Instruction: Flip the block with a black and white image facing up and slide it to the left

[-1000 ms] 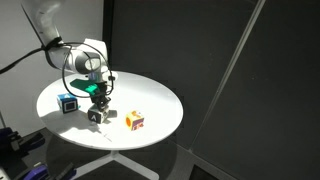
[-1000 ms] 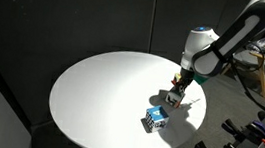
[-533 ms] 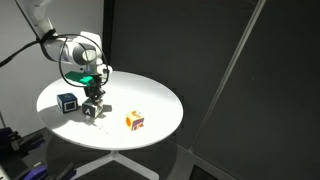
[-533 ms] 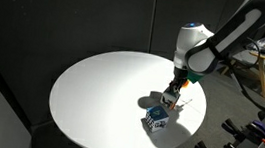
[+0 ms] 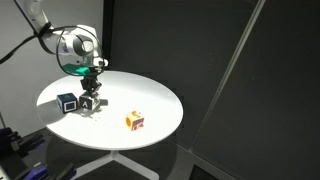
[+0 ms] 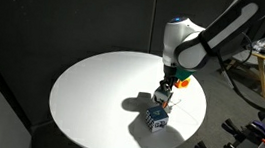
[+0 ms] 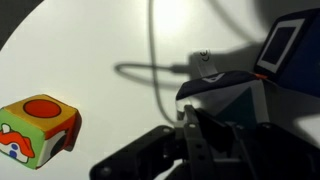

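Observation:
The block [image 5: 91,103] is a small dark cube that hangs above the round white table [image 5: 150,92], held between my gripper's [image 5: 90,97] fingers. In the wrist view the block [image 7: 240,98] fills the space between the dark jaws [image 7: 225,128], and its picture faces are hard to read. In an exterior view the gripper [image 6: 163,94] points straight down at the table [image 6: 90,89], with the block [image 6: 162,100] under it. The gripper is shut on the block.
A blue-and-white cube [image 5: 67,102] stands close beside the block; it also shows in the other views [image 6: 156,117] [image 7: 280,45]. An orange-yellow cube [image 5: 135,121] lies apart towards the table's middle, also seen in the wrist view [image 7: 35,130]. The table edge is near.
My gripper has moved with the block over the table, away from the orange-yellow cube and up next to the blue-and-white cube. Both other cubes have stayed put.

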`<action>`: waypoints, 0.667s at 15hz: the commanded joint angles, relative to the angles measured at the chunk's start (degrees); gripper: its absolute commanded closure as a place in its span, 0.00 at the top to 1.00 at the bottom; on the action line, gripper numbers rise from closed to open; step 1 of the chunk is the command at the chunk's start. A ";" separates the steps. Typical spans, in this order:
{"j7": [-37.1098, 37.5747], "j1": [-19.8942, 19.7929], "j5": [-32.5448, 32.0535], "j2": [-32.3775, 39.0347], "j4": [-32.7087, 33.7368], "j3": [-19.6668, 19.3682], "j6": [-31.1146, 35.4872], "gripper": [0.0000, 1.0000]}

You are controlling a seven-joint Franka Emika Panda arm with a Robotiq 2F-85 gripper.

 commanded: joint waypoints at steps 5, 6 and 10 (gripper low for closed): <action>4.25 1.07 -1.73 3.13 5.90 1.61 -5.58 0.38; 4.07 1.01 -1.69 3.15 5.90 1.70 -5.74 0.47; 3.67 0.63 -1.39 1.69 4.17 1.80 -5.76 0.77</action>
